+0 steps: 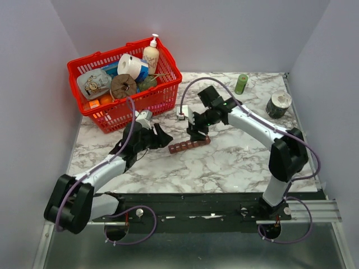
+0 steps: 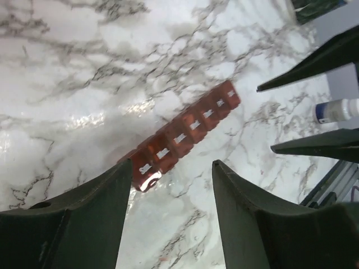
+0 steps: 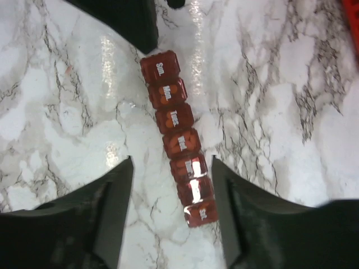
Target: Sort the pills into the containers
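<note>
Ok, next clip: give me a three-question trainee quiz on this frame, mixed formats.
1. True or false: the right end effector is shut on the pill organizer.
2. Which day label marks the organizer end nearest the left end effector? A Sun, B Wed, C Sat.
3. How many compartments does the organizer have?
Key: 1 false, it is open, one finger on each side of the strip; 2 A; 3 seven.
</note>
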